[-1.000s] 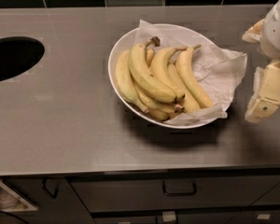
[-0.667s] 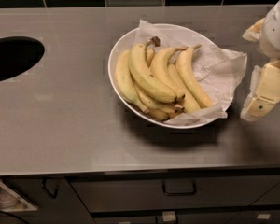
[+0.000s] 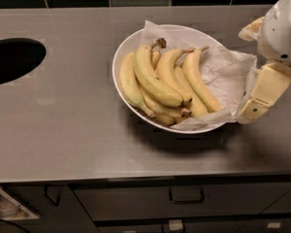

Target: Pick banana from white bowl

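Ripe yellow banana, strongly curved, laid atop bunch, stem pointed twd table's back edge, white bowl, paper-lined, set right of table ctr, gripper held at bowl's right rim, fingers spread.

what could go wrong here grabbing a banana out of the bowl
The gripper, just right of the white bowl, is very close to the overhanging paper and may snag it. The banana on top lies packed against the other bananas, so closing on it might pinch or drag a neighbour.
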